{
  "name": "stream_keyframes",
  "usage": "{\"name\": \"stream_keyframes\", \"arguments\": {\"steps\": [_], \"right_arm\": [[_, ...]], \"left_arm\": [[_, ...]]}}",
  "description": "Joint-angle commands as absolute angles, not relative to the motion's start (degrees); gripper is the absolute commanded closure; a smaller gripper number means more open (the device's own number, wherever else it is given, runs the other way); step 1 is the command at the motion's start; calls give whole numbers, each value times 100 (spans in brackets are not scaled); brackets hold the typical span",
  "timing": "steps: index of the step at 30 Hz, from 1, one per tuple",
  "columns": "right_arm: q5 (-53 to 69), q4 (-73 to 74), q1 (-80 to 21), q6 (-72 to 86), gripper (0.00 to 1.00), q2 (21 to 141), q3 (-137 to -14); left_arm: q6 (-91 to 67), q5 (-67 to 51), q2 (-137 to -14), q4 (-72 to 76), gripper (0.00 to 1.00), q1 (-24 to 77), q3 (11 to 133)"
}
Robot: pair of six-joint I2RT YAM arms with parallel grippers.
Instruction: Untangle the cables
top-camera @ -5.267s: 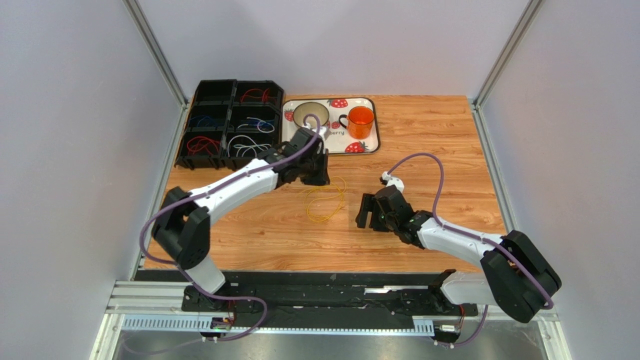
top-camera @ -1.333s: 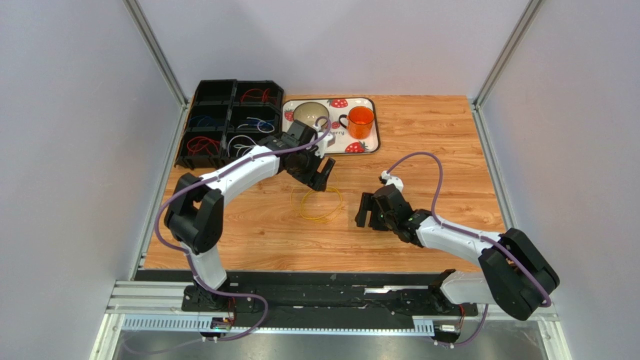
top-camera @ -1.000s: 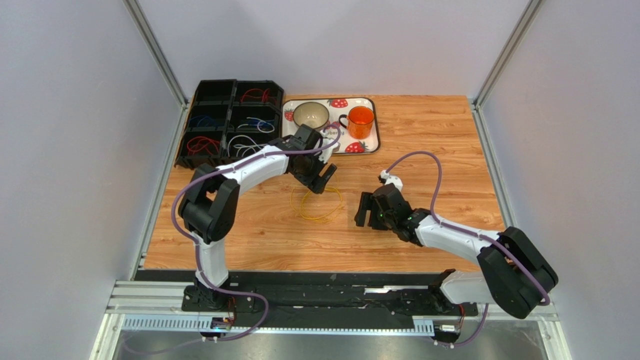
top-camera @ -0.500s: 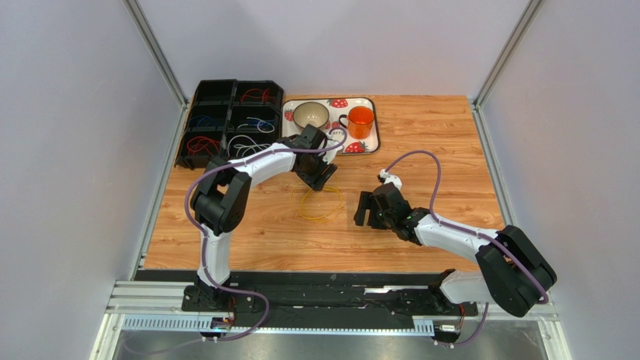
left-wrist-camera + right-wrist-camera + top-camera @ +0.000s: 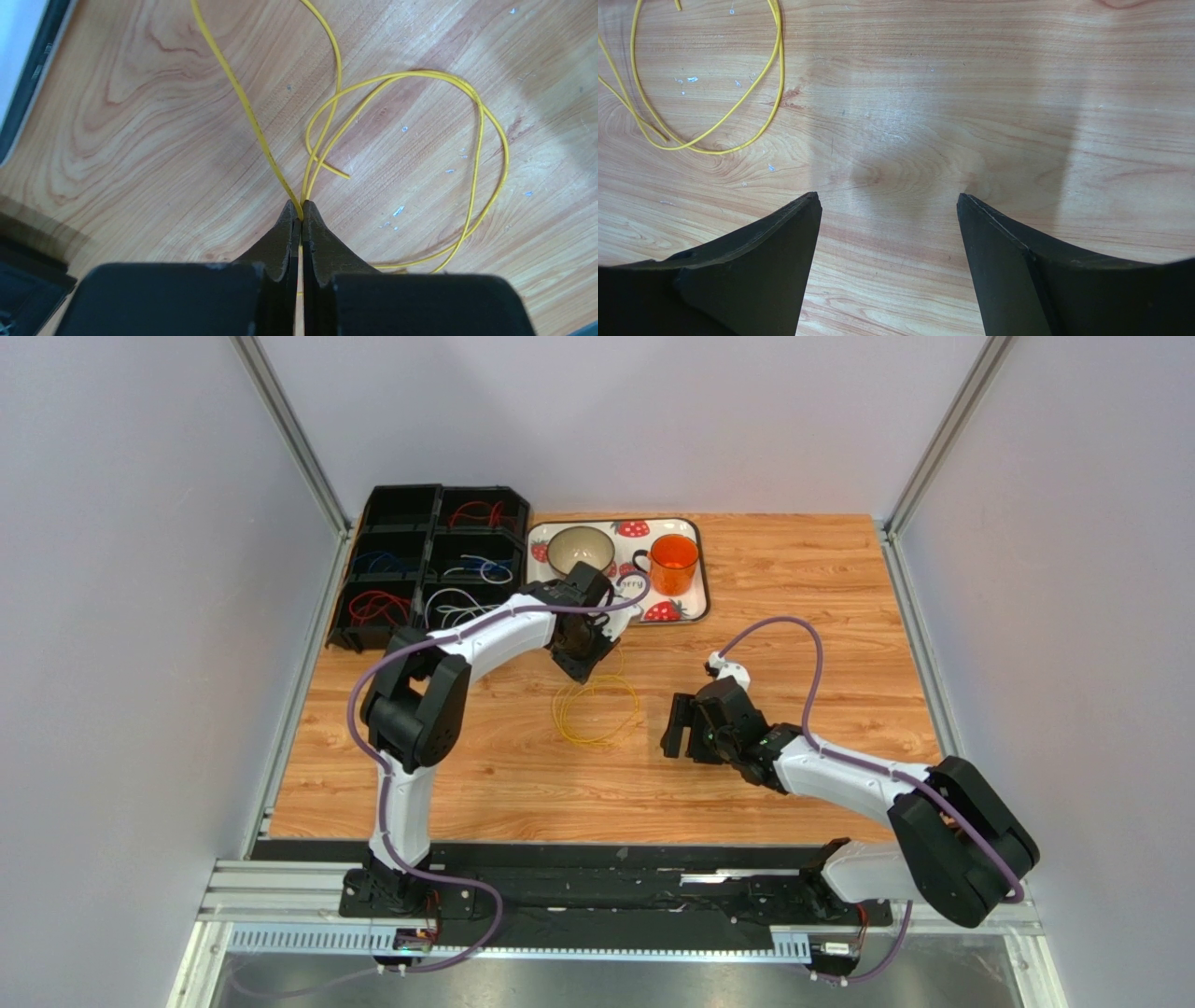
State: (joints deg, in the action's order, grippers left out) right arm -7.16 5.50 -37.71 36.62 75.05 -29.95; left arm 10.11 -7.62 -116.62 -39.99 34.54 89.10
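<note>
A yellow cable (image 5: 595, 711) lies in loose loops on the wooden table's middle. My left gripper (image 5: 591, 669) is at its far edge, shut on the cable's strands; in the left wrist view the fingertips (image 5: 302, 206) pinch the yellow strands (image 5: 421, 75), which fan out over the wood. My right gripper (image 5: 679, 735) is open and empty, right of the loop; its wrist view shows both fingers (image 5: 773, 245) spread over bare wood with the yellow loop (image 5: 738, 105) at the upper left. More cables, red (image 5: 376, 604), blue (image 5: 484, 567) and white (image 5: 452, 608), lie in the black bin.
A black compartment bin (image 5: 428, 536) stands at the back left. Beside it a strawberry-print tray (image 5: 687, 602) holds a bowl (image 5: 578, 549) and an orange cup (image 5: 675, 560). Grey walls close in both sides.
My left arm has folded in and its gripper swung over the loop's far edge, going from open to shut on the yellow cable. The loop shifted slightly. The right arm stayed still.
</note>
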Motion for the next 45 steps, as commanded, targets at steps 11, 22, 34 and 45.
{"name": "stream_keyframes", "arguments": {"steps": [11, 22, 34, 45], "right_arm": [[-624, 721, -3762, 3683, 21, 7647, -2988], [-615, 747, -3753, 3691, 21, 7638, -2988], [-615, 765, -3762, 3691, 22, 7655, -2997], [-606, 765, -3753, 3683, 22, 7761, -3059]], "left_arm": [[624, -9, -10415, -5782, 100, 3331, 11905], [466, 879, -9686, -5705, 100, 3050, 12788], [97, 660, -9861, -5494, 100, 2092, 13377], [-615, 422, -10090, -3948, 100, 1029, 12780]]}}
